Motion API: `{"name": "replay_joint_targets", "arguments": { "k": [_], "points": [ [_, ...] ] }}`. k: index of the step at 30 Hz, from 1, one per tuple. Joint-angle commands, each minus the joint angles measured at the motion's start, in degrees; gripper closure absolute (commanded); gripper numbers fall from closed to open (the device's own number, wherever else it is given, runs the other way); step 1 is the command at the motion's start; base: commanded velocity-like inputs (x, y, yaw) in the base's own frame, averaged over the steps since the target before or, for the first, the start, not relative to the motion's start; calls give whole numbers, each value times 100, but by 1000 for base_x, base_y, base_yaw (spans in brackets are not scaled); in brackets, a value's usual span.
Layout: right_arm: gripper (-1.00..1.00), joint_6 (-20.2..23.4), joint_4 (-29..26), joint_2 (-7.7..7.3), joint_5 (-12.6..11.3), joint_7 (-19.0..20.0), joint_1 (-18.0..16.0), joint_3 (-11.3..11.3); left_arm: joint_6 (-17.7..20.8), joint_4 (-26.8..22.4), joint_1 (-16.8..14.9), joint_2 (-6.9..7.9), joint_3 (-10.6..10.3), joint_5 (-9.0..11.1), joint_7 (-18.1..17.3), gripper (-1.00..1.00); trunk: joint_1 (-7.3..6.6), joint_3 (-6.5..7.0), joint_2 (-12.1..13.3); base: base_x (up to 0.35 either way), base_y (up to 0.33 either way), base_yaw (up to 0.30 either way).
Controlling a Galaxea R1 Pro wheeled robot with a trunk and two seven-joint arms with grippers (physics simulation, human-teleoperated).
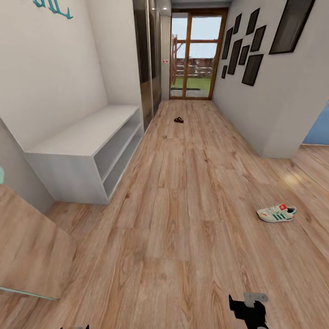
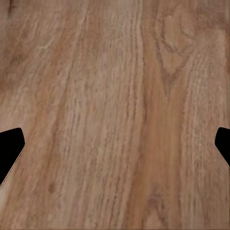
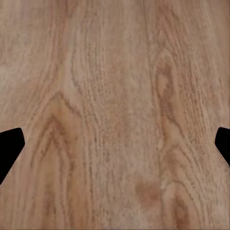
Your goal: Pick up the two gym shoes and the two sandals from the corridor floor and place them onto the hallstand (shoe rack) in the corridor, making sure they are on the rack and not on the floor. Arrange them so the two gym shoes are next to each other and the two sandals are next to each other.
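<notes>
One gym shoe [image 1: 276, 213], white with green stripes and a red-orange tongue mark, lies on its sole on the corridor floor [image 1: 183, 219] at the right. A dark-brown sandal [image 1: 178, 119] lies far down the corridor near its middle. The pale grey hallstand [image 1: 87, 137] stands against the left wall, both tiers bare, with a teal antler-shaped decoration above. My right gripper [image 1: 249, 310] hangs low in front of me, well short of the shoe. In both wrist views, the left gripper [image 2: 115, 148] and the right gripper [image 3: 115, 148] are open over bare planks, black fingertips [image 2: 10, 148] [image 3: 10, 146] spread wide.
A glass door with a wooden frame [image 1: 197, 55] closes the corridor's far end. Dark wardrobe doors [image 1: 147, 59] follow the hallstand on the left. Black picture frames [image 1: 251, 41] hang on the right wall, whose corner [image 1: 274, 151] juts out. A slanted wooden panel [image 1: 27, 246] stands close at my left.
</notes>
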Motion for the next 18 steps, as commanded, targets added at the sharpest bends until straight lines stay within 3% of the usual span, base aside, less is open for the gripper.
{"name": "replay_joint_targets", "arguments": {
  "k": [1, 13, 18],
  "points": [
    [-100, -17, 9, 0, 61, -29, -4, -30, -7, 5, -4, -3, 38, 15, -57, -100, 2, -4, -2, 339, 0, 0],
    [-100, -17, 9, 1, 63, -26, -6, -30, -7, 5, -4, -4, 40, 15, -57, -100, 2, -4, -2, 339, 0, -5],
    [-100, -17, 9, 2, 63, -26, -6, -30, -7, 5, -4, -4, 40, 15, -57, -100, 2, -4, -2, 339, 0, -138]
  ]
}}
